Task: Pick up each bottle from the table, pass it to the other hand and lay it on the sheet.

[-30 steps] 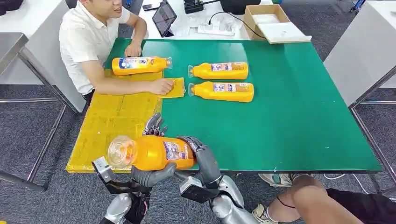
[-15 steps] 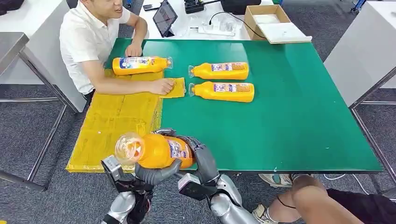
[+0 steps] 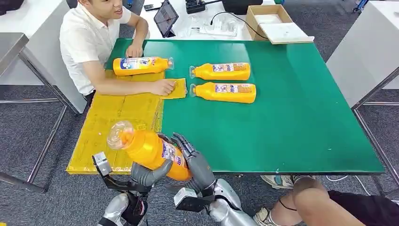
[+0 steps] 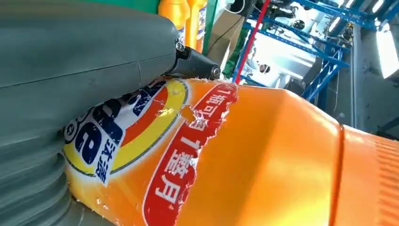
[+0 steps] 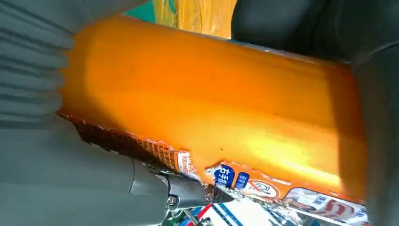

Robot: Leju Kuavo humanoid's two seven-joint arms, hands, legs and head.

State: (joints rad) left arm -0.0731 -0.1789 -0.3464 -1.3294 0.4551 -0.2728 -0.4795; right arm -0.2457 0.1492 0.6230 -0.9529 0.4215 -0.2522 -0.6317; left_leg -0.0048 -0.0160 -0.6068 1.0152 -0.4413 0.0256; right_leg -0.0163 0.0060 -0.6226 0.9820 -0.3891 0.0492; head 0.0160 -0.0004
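We see the held bottle [image 3: 149,149] at the near edge of the green table [image 3: 291,122], tilted so that its long axis runs diagonally: the clear cap end points up and toward the robot's left, over the near part of the yellow sheet [image 3: 113,117], while the base end sits lower, toward the right, between the two hands. It is an orange plastic bottle with a torn, partly peeled label [image 4: 141,141] in blue, yellow and red with printed characters; in the right wrist view we see its glossy orange side [image 5: 211,108] and the ragged label edge. Our left hand [image 3: 146,173] grips the bottle from below, thumb and fingers curled around its body. Our right hand [image 3: 195,162] lies against the base end with fingers open and straight, leaving the left hand to hold it. Three more orange bottles lie flat, long axes across the table: one on the far end of the sheet [image 3: 141,65], cap to the right, and two on the green surface [image 3: 221,71] [image 3: 225,92], caps to the left. A person [image 3: 89,37] in a white shirt sits at the far left, one hand [image 3: 164,86] resting on the sheet.
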